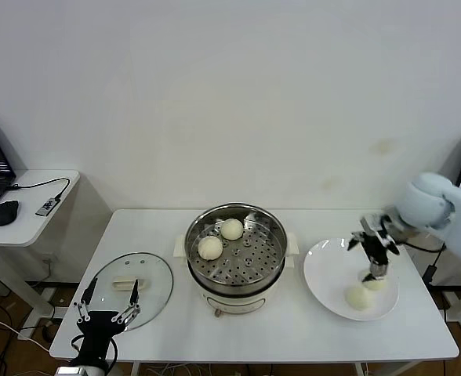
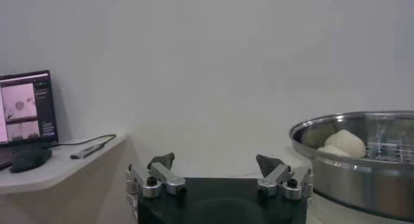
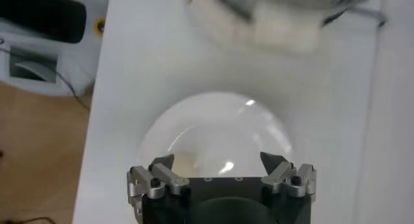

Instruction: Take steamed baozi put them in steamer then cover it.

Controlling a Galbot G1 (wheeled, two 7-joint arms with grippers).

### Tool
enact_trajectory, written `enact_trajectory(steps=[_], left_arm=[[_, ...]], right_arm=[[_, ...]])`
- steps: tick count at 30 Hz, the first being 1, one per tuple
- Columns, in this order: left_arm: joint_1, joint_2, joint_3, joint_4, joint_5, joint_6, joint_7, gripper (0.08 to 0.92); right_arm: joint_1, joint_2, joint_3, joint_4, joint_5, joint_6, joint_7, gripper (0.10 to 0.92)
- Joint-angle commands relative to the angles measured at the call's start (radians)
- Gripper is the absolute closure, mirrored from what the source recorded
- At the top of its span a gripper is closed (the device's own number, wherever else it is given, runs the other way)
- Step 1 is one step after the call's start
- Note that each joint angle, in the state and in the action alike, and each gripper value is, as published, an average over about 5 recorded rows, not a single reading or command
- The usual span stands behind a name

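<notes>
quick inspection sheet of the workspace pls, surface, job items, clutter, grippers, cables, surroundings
Surface: white table, holding everything below.
Job's things: steamer uncovered, two baozi on its tray; two more on the white plate; cover flat on the table, left of the steamer.
Clutter: nothing seen.
Grippers: right gripper open above the plate's baozi; left gripper open near the cover's front edge.
Cables: one at the table's right end.
Surroundings: side desk with laptop, mouse, adapter.
</notes>
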Motion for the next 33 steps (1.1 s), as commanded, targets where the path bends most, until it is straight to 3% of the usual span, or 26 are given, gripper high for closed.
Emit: enact_trajectory(steps=[1,23,33], left_arm=[[0.006,-0.006,-0.002,0.002,0.006,-0.001,-0.001,0.177],[0.017,-0.011,-0.007,0.000,0.011,-0.003,0.000,0.177],[0.013,-0.009,-0.004,-0.004,0.014,-0.001,0.000,0.177]], right_arm=[[-0.491,-0.029,0.398,-0.045,-0.213,0.121,0.033,0.203],[-0.533,0.147,0.401,-0.185,-0.281,0.084,0.170,0.205],[-0.476,0.153,0.357,-0.189,-0.246,0.049,0.161,0.275]])
